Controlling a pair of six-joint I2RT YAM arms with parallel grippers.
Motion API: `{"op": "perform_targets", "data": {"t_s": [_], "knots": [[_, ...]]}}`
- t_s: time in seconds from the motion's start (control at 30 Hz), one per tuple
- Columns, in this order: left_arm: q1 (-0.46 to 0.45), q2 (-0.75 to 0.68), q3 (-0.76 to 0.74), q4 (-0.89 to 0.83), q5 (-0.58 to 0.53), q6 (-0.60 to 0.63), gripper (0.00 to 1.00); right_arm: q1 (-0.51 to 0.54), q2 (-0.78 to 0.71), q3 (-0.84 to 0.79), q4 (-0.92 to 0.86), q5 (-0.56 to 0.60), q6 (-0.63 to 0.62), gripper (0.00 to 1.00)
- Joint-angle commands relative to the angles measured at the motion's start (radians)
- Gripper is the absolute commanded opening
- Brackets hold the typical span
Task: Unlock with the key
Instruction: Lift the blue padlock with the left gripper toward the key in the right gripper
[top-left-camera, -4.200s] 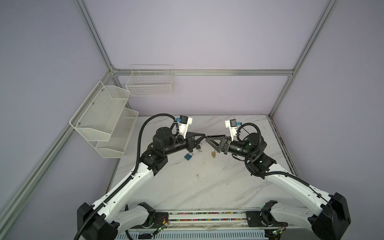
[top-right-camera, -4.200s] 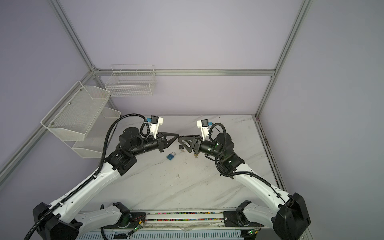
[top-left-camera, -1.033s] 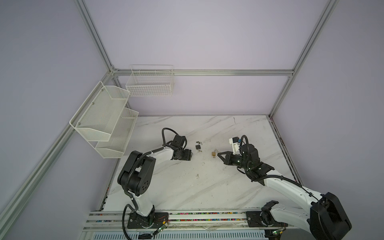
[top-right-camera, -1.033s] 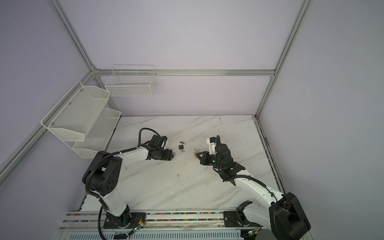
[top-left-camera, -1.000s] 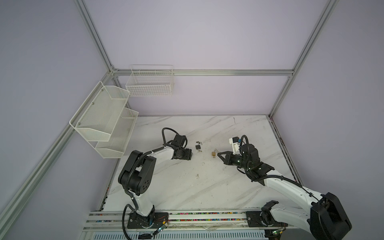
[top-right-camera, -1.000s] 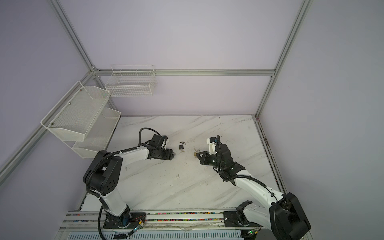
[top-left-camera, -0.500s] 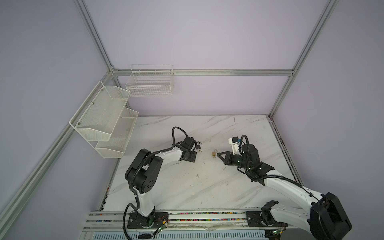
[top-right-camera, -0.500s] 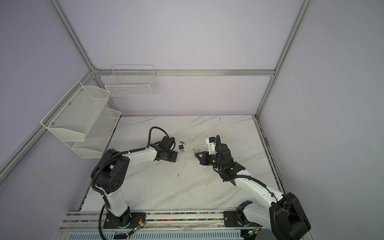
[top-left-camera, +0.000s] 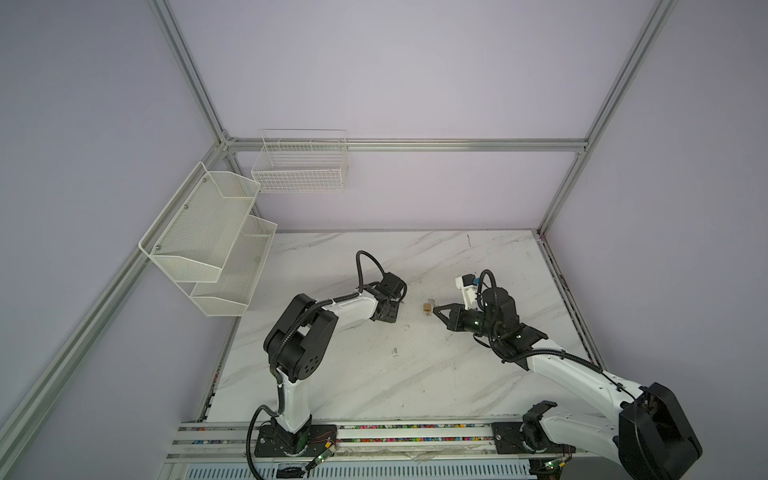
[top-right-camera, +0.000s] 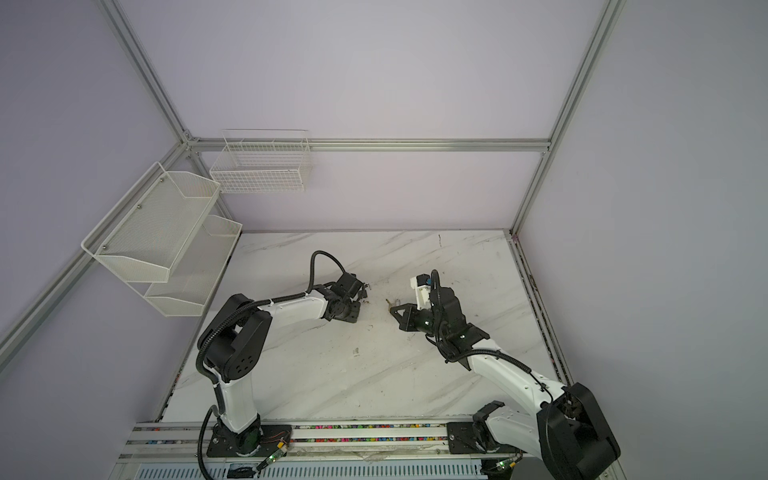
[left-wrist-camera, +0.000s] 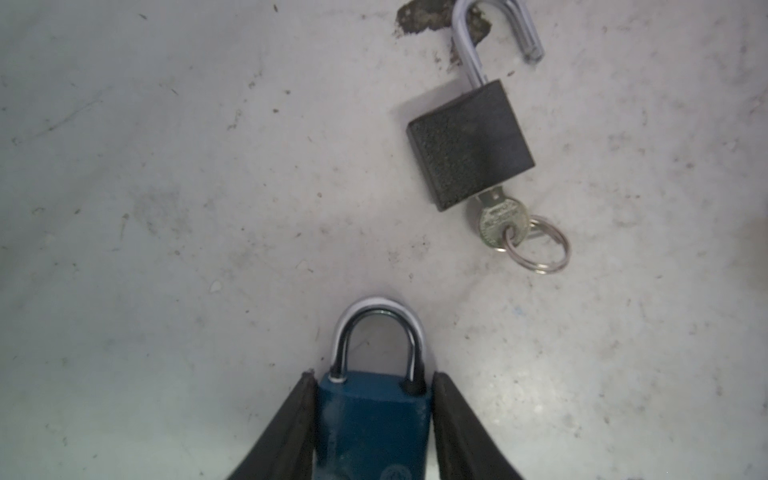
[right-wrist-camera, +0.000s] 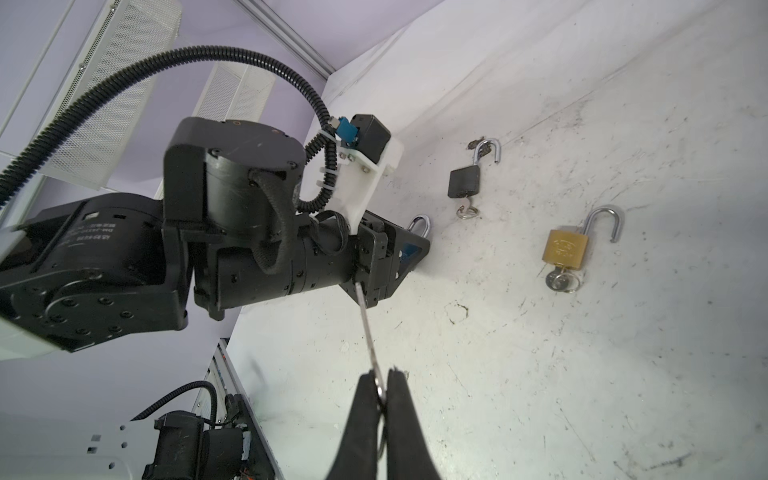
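In the left wrist view a blue padlock (left-wrist-camera: 374, 419) with its shackle closed lies on the marble table (top-left-camera: 374, 374). My left gripper (left-wrist-camera: 372, 376) is low on the table, and its black fingers (left-wrist-camera: 291, 428) press the padlock's two sides. My right gripper (right-wrist-camera: 383, 374) is shut on the head of a silver key (right-wrist-camera: 368, 328). The key's blade points at the left gripper (right-wrist-camera: 409, 253), where a bit of the blue padlock (right-wrist-camera: 411, 250) shows. In both top views the right gripper (top-left-camera: 435, 309) (top-right-camera: 392, 309) faces the left gripper (top-left-camera: 388, 311), a short gap apart.
A black padlock (left-wrist-camera: 469, 145) (right-wrist-camera: 464, 180) lies with its shackle open and a key with a ring in it. A brass padlock (right-wrist-camera: 566, 249) (top-left-camera: 427, 307), also open with a key in it, lies just ahead of the right gripper. White wire baskets (top-left-camera: 299, 166) and shelves (top-left-camera: 208, 245) hang on the walls.
The left arm has slid to the right along the table toward the middle, and its jaws have opened and now sit around the blue padlock. The right arm has come down and its jaws have closed on the key.
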Motion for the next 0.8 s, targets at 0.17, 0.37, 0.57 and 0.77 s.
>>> {"op": "perform_targets", "data": {"t_s": [0.17,0.37,0.57,0.77], "knots": [[-0.015,-0.006,0.038,-0.088,-0.006,-0.011,0.46,-0.002,0.004,0.011,0.005,-0.012,-0.012,0.0],[-0.027,0.013,0.043,-0.108,-0.024,-0.019,0.45,-0.002,0.013,0.019,0.003,-0.008,-0.01,0.0],[-0.033,0.001,0.043,-0.118,-0.022,-0.032,0.47,-0.002,0.002,0.03,-0.022,0.008,-0.019,0.0],[-0.036,0.005,0.045,-0.128,-0.018,-0.035,0.42,-0.002,-0.001,0.042,-0.029,0.007,-0.022,0.0]]}}
